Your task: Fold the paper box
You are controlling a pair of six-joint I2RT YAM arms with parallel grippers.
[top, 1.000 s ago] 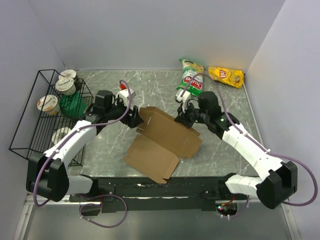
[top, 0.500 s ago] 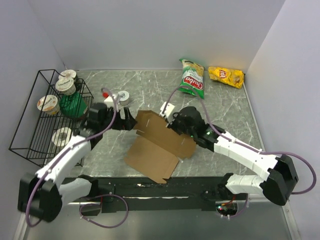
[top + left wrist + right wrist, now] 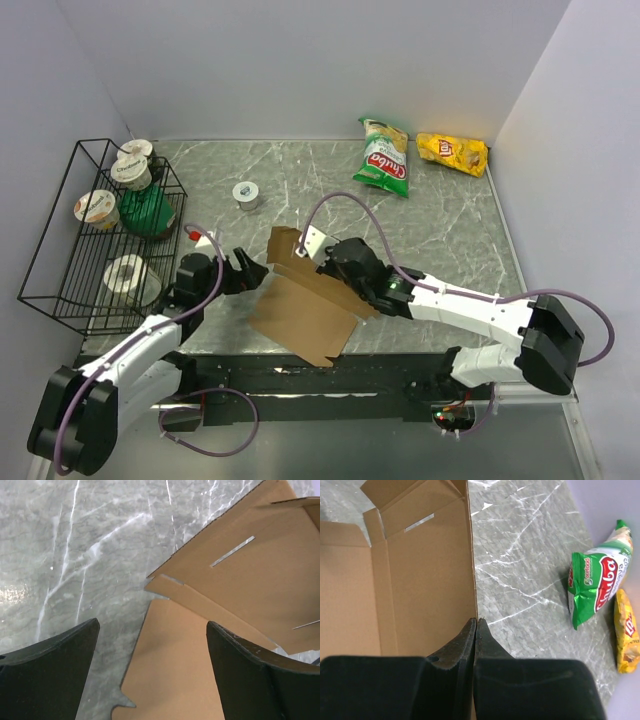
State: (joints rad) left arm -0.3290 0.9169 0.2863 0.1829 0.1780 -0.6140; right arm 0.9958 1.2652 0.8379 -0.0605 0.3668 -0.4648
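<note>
Top external view:
- Plain brown cardboard paper box (image 3: 300,315), unfolded, sits near the middle of the grey marbled table (image 3: 300,180), close to the near edge between the two arms.
- Its near panel lies flat, with one corner pointing at the near edge. The far panel is raised off the surface.
- The sheet sits skewed to the table edges, its length running roughly far to near.
- Only this view shows both arms at once, the black wire basket (image 3: 40,262) holding cups at the left, and a small grey round item (image 3: 245,194) on the table.
- Green snack bag (image 3: 383,160) and yellow snack bag (image 3: 453,152) lie at the far right, well apart from the box.

Left wrist view:
- Left gripper (image 3: 152,625) is spread wide and holds nothing. It hangs over the box's left edge, with marble under one finger and cardboard under the other.
- Detail lost from above: a narrow slot in the raised panel, a notched tab, and a crease line.

Right wrist view:
- Right gripper (image 3: 475,625) has its fingers pressed fully together, and the raised panel's free edge runs straight into the seam between them, so it is pinching the box.
- This view shows the box's inner face with its creased end flaps.
- Both snack bags appear beyond the box.
</note>
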